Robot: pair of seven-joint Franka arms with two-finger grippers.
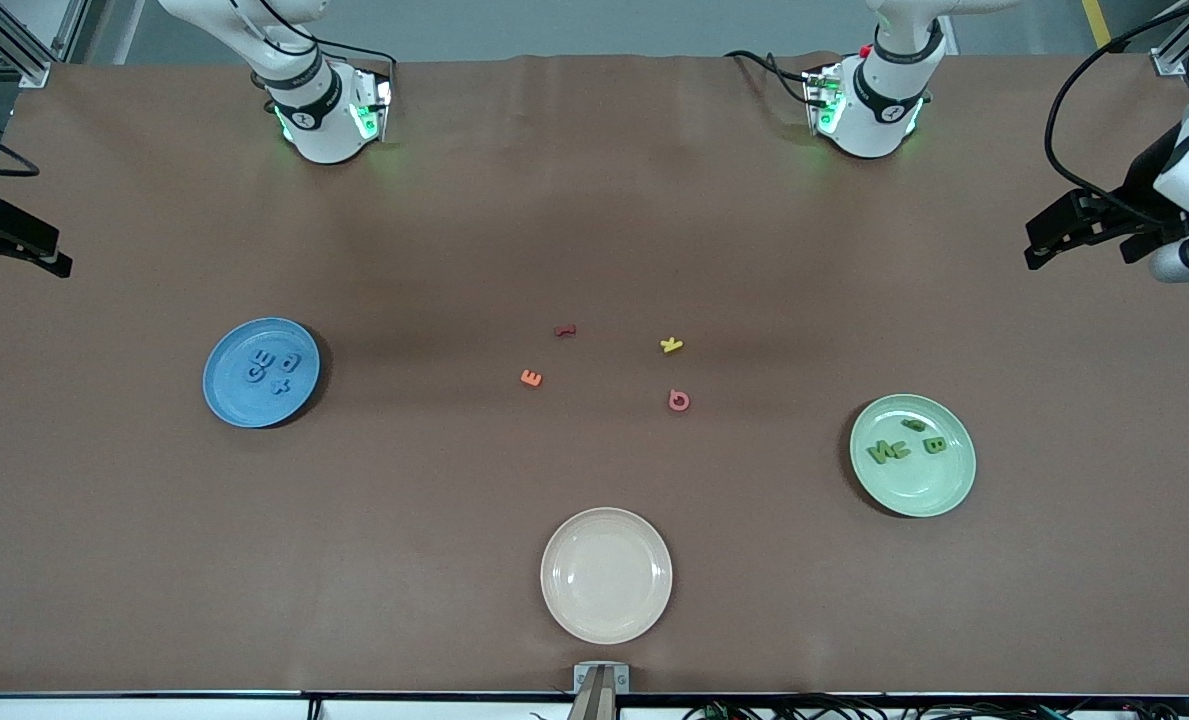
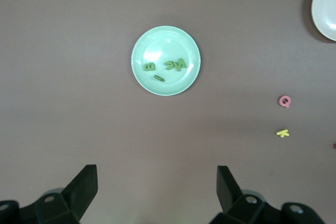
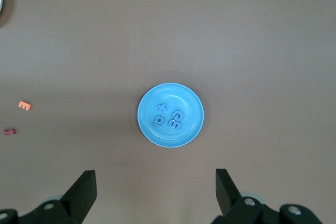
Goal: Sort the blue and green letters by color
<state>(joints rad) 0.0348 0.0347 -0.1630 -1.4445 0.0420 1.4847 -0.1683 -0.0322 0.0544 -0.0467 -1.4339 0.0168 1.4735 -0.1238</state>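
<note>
Four blue letters (image 1: 259, 370) lie on the blue plate (image 1: 229, 398) toward the right arm's end of the table; they also show in the right wrist view (image 3: 175, 119). Four green letters (image 1: 889, 451) lie on the green plate (image 1: 919, 492) toward the left arm's end, also in the left wrist view (image 2: 176, 64). My left gripper (image 2: 157, 182) is open and empty, high over bare table beside the green plate (image 2: 157, 43). My right gripper (image 3: 156, 182) is open and empty, high over bare table beside the blue plate (image 3: 173, 94).
An empty white plate (image 1: 606, 574) sits near the front camera at mid-table. An orange E (image 1: 531, 378), a dark red letter (image 1: 565, 330), a yellow K (image 1: 671, 345) and a pink Q (image 1: 679, 401) lie loose in the middle.
</note>
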